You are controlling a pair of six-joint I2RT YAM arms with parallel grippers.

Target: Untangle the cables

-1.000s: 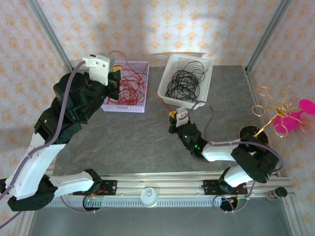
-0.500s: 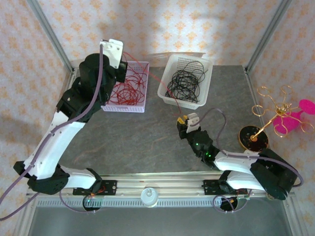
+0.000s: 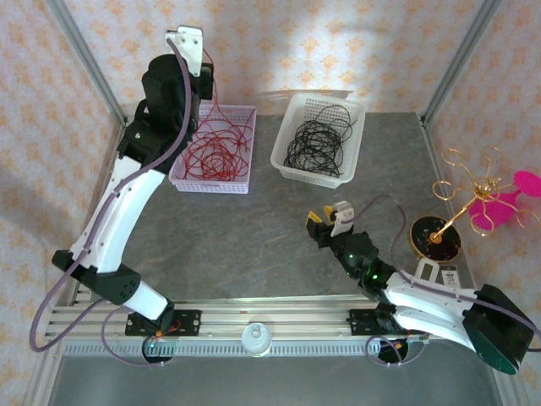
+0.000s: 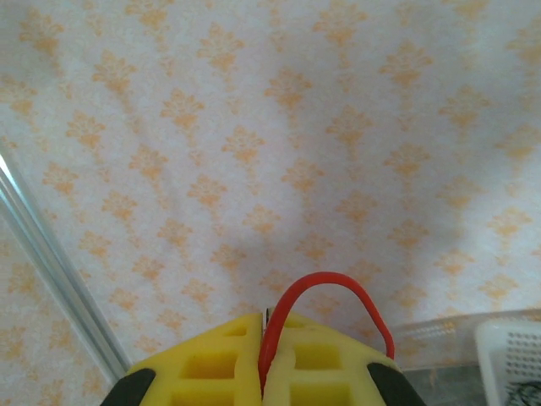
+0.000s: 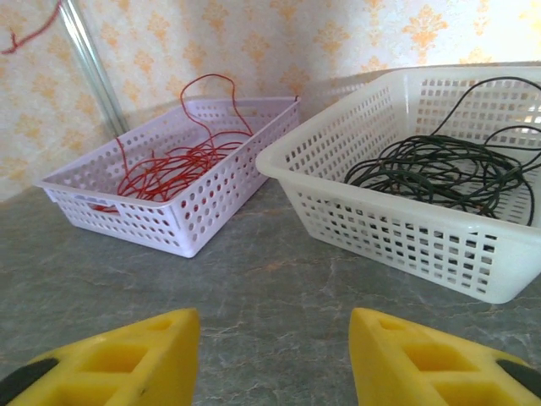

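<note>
The left end effector (image 4: 265, 326) is raised high and pinched narrow on one thin red wire (image 4: 331, 279), which arches out of its yellow fingers (image 4: 207, 365). From there the strand falls to the loose heap of curly red wires (image 3: 215, 156), which lies directly below it in the shallow lilac perforated plastic basket (image 3: 211, 188).

To the right of that end effector, and lower, the deeper white perforated plastic basket (image 3: 311, 177) holds the coiled black wires (image 3: 314, 145). No red strand can be made out among them.

The colours look sorted, so the step in hand is probably laying this last red strand home. To do it well, bring the left end effector down over the lilac basket's middle before letting go. That way the springy tail drops inside the walls rather than draping over the rim.

The right end effector (image 3: 328, 222) hovers low over the grey stone-patterned bench (image 3: 245, 228). Its yellow pads (image 5: 423, 359) are parted with nothing between them, and both baskets sit ahead of it. It is best kept there, well apart from the wires.
</note>
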